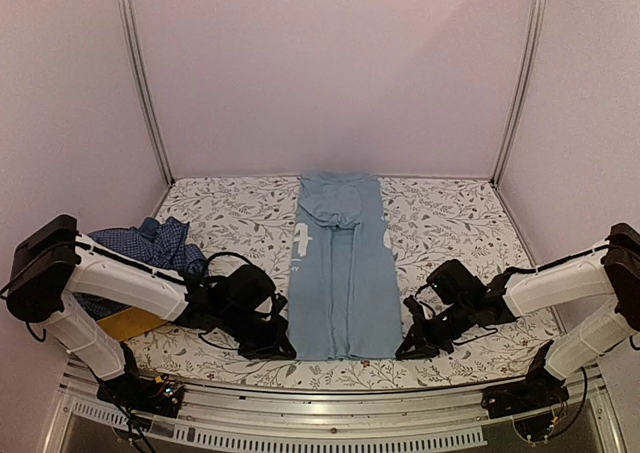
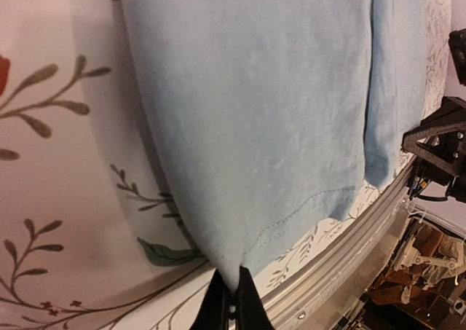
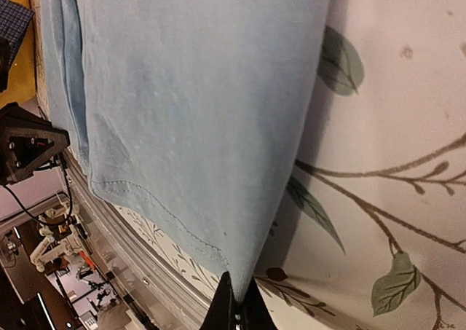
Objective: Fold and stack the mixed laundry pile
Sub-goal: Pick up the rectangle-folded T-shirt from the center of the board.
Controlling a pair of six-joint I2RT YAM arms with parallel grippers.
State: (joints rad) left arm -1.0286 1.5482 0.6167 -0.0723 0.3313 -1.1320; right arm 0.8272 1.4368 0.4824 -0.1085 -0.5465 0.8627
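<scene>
With the left tool (image 1: 283,351) pressed together, pinching the near left hem corner of the T-shirt (image 1: 340,273). With the right tool (image 1: 405,353) likewise pressed together, pinching the near right hem corner. Confirmed up close from each wrist: dark fingertips (image 2: 233,304) closed on the very tip of the light blue cloth on the left, and dark fingertips (image 3: 234,308) closed on the stitched hem corner on the right.

Lying in the middle of the surface (image 1: 440,213), folded lengthwise into a long narrow strip, light blue with bits of white print showing at both side edges. Running from the near edge toward the far wall, collar end farthest away, hem just short of the metal rail (image 1: 330,398) along the front. Resting flat on the leaf-and-flower patterned cover (image 2: 65,199), with only the two pinched corners pulled to a point.

Heaped at the far left, well apart from the T-shirt: a navy-and-white checked shirt (image 1: 150,241), partly hidden behind the left arm, sitting in or on a yellow basket (image 1: 130,323); cannot tell which.
</scene>
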